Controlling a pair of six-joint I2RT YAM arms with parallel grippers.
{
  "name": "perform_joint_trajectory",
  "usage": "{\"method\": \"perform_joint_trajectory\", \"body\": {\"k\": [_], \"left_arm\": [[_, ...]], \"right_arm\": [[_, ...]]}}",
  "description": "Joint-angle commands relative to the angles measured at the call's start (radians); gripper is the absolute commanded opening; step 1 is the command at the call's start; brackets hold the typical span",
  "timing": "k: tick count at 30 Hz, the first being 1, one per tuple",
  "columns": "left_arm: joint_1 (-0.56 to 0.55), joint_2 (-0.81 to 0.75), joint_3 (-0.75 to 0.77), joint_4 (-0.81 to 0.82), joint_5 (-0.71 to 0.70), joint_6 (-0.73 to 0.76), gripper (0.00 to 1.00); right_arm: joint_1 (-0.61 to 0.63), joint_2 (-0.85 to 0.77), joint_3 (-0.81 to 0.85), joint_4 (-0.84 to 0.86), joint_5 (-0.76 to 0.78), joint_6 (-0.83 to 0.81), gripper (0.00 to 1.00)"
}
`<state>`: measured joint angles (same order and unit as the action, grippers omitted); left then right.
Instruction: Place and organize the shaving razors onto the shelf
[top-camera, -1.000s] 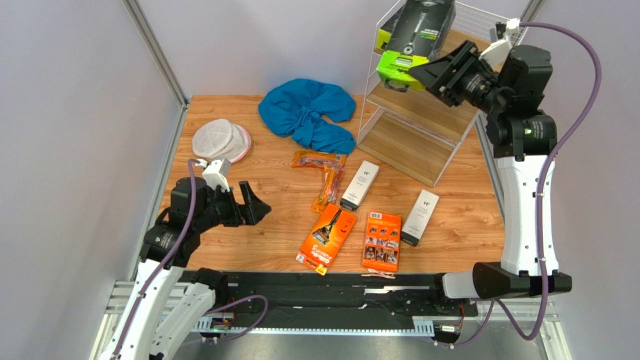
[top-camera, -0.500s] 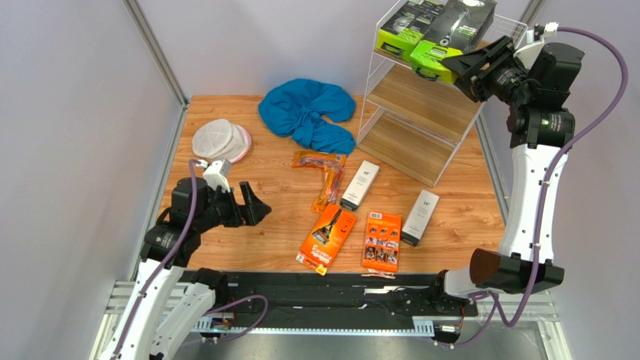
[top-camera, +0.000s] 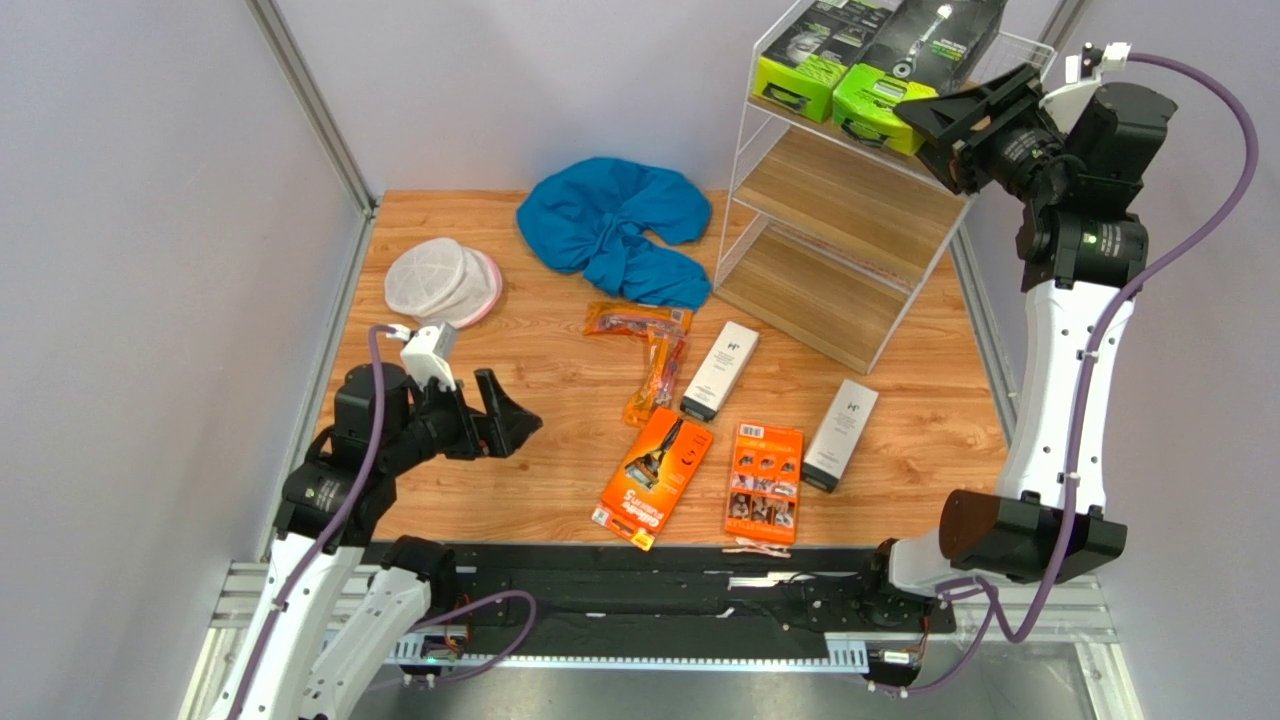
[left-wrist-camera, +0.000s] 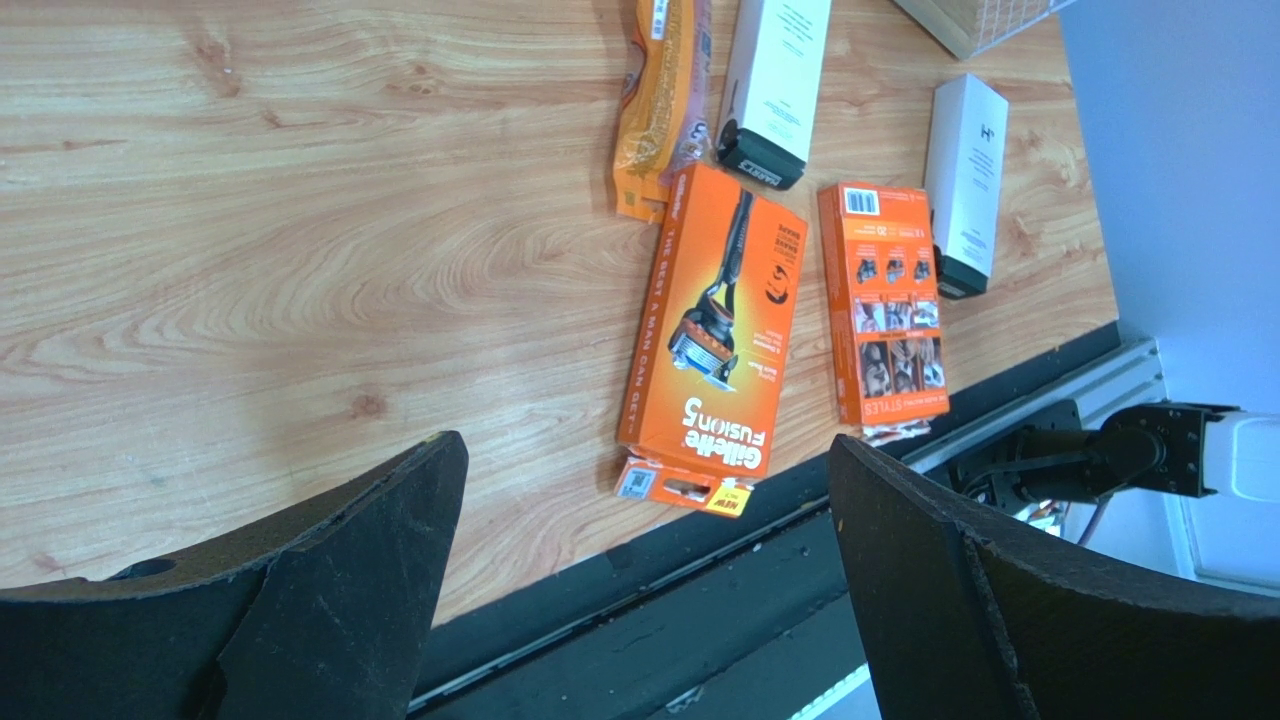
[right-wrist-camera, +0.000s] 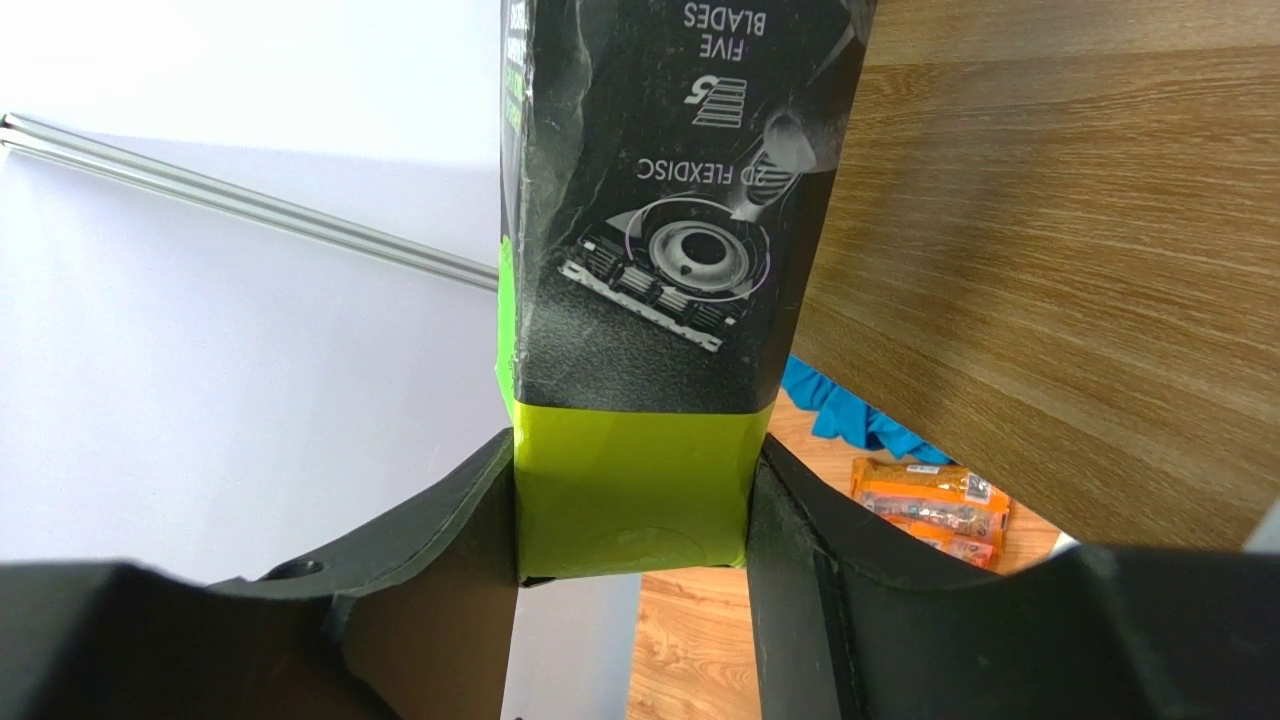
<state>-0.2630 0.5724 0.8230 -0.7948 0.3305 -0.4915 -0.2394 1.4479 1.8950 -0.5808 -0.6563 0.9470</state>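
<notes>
The shelf (top-camera: 842, 225) stands at the back right. One lime-green-and-black razor box (top-camera: 804, 60) lies on its top tier. My right gripper (top-camera: 944, 120) (right-wrist-camera: 634, 444) is shut on the green end of a second such box (top-camera: 899, 68) (right-wrist-camera: 661, 225), held at top-tier level beside the first. On the table lie two orange cartons (top-camera: 654, 477) (top-camera: 763, 480), two slim white boxes (top-camera: 721, 369) (top-camera: 840, 434) and clear orange-trimmed bags (top-camera: 643, 353). My left gripper (top-camera: 504, 417) (left-wrist-camera: 643, 450) hovers open at the near left, with the larger orange carton (left-wrist-camera: 718, 338) ahead of it.
A blue cloth (top-camera: 616, 225) lies left of the shelf and a round white mesh pouch (top-camera: 443, 281) sits at the far left. The shelf's middle and lower boards (top-camera: 819, 293) carry nothing. A black rail (left-wrist-camera: 721, 600) runs along the table's near edge.
The right arm has moved back and to the right, keeping the green box at the level of the shelf's top tier. The left arm has barely shifted.
</notes>
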Motion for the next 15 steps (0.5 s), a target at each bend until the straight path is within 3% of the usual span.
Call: {"method": "perform_joint_trajectory", "body": {"k": [1, 7, 15], "left_arm": [[-0.001, -0.017, 0.002, 0.017, 0.005, 0.01, 0.99], [-0.001, -0.016, 0.001, 0.019, 0.01, 0.01, 0.98], [-0.001, -0.02, 0.001, 0.019, 0.015, 0.013, 0.98]], "right_arm": [[-0.006, 0.023, 0.013, 0.079, -0.037, 0.041, 0.11], [-0.012, 0.042, 0.05, 0.049, -0.032, 0.027, 0.2], [-0.02, 0.048, 0.084, 0.024, 0.004, 0.022, 0.52]]}}
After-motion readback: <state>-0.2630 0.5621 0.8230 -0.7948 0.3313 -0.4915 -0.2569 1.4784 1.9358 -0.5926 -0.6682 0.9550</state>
